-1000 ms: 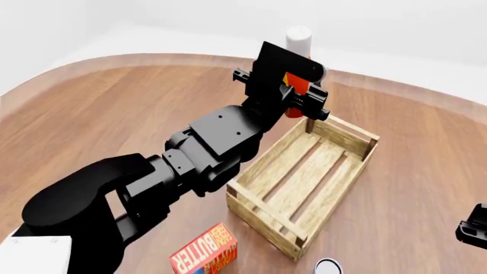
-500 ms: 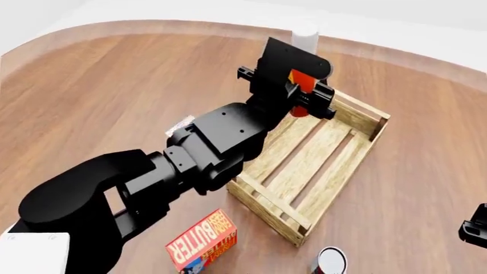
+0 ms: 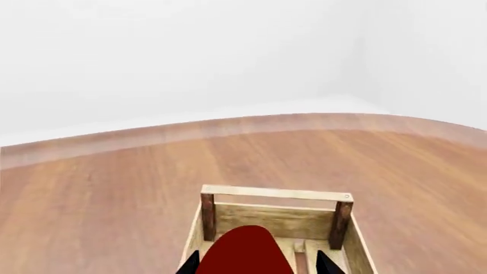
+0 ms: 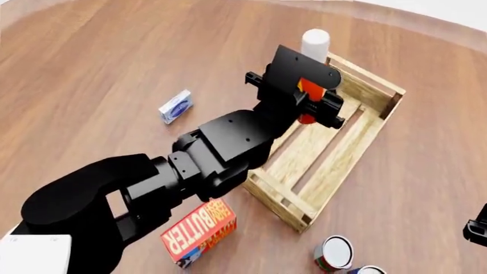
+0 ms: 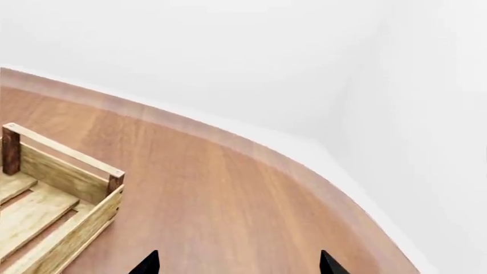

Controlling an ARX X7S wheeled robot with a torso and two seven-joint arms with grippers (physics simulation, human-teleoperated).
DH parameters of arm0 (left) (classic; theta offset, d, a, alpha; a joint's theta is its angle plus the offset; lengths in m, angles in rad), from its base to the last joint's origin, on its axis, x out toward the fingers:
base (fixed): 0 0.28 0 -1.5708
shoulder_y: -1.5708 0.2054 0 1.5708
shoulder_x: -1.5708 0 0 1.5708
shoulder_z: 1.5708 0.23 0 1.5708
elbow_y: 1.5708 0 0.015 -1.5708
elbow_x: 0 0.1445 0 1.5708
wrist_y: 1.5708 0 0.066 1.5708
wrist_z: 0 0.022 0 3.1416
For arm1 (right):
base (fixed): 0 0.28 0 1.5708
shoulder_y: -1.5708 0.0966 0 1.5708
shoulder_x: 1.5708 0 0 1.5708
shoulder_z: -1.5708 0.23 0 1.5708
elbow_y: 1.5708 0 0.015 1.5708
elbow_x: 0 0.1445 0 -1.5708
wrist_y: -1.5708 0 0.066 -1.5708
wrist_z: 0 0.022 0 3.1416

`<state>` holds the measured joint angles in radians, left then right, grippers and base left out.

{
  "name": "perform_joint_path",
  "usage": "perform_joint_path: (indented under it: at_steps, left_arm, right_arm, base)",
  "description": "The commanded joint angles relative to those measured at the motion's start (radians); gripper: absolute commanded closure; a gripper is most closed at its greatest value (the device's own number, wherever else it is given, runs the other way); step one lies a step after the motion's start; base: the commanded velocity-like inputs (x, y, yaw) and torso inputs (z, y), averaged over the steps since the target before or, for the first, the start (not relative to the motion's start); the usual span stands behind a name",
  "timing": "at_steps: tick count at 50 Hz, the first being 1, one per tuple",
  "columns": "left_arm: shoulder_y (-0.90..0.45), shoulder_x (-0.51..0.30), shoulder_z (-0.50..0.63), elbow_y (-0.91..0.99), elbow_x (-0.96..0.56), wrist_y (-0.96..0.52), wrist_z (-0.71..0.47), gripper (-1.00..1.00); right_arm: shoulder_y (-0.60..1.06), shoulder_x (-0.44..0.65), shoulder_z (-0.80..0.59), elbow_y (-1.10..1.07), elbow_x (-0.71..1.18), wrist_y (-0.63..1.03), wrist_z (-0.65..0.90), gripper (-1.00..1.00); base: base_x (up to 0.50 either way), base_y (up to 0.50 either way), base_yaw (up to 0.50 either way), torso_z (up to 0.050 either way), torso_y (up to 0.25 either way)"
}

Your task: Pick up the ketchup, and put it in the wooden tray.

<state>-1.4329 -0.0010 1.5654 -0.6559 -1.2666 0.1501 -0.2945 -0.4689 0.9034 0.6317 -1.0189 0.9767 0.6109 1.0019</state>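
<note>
Currently my left end effector (image 4: 313,101) pinches the ketchup (image 4: 309,85) above the wooden tray (image 4: 368,128), upper centre-right; right end effector (image 5: 237,264) spread.

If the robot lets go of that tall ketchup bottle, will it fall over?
Probably, if it lands badly. The ketchup is slim and tall with a white cap, so it likely tips easily. The left hand holds it above the wooden tray, whose slatted bottom looks uneven. Its rounded body may then roll until a plank side stops it.

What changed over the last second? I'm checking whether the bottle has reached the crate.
The head view tipped down, bringing cans and a small blue box into sight. The left gripper, still clamping the ketchup bottle, now hangs over the crate. The butter box stayed put.
</note>
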Motion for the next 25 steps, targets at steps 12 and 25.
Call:
perform_joint_path:
  at_steps: [12, 25]
  left_arm:
    - [0.007, 0.001, -0.011, 0.041, 0.048, -0.004, -0.008, 1.00]
    - [0.006, 0.001, -0.011, 0.054, 0.054, -0.006, -0.017, 1.00]
  right_arm:
    - [-0.008, 0.010, -0.003, 0.003, 0.010, -0.009, 0.041, -1.00]
    - [-0.013, 0.016, -0.004, 0.005, 0.013, -0.016, 0.050, -1.00]
  base:
    - [0.00, 0.00, 0.00, 0.000, -0.166]
    - [0.00, 0.00, 0.00, 0.000, -0.172]
